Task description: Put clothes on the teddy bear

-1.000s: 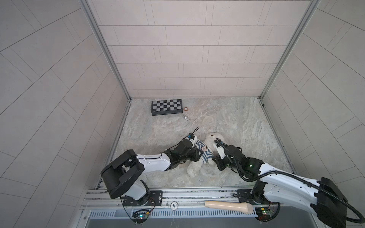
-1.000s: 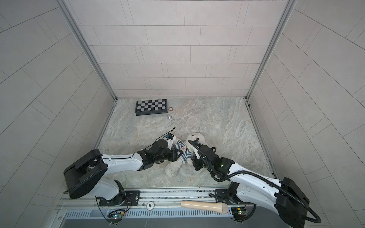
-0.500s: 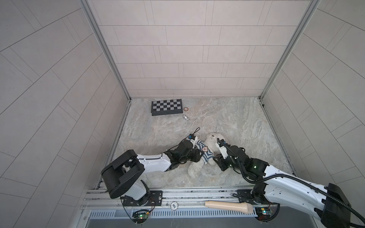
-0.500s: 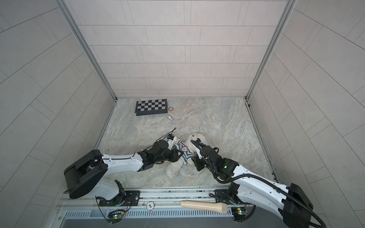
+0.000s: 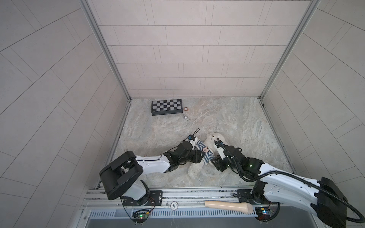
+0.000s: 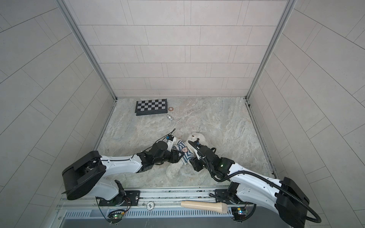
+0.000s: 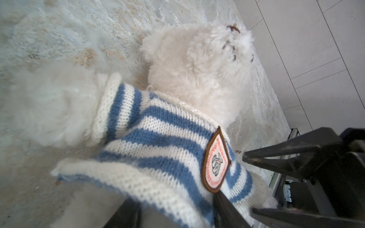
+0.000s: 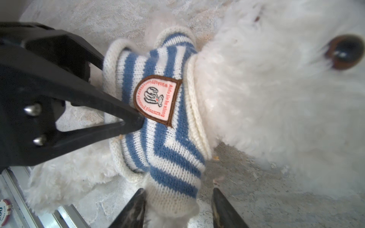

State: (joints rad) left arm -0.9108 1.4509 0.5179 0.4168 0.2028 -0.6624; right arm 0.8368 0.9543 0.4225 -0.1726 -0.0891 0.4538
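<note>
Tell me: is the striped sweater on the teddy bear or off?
On. Both wrist views show the striped sweater around the teddy bear: collar under the head, a fluffy arm out of one cuff.

Robot test cell in a laboratory: tile-patterned panel walls (image 5: 177,49) set in aluminium corner posts (image 5: 105,49) enclose a stone-patterned tabletop (image 5: 227,122). A mounting rail (image 5: 187,193) with exposed circuit boards (image 5: 141,216) crosses the lower frame; a chessboard (image 5: 166,106) lies left of centre.

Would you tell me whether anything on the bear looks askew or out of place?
Yes: the blue-and-white striped knitted sweater sits bunched high under the chin of the fluffy white teddy bear, its hem rumpled and slanted, leaving the lower body bare.
</note>
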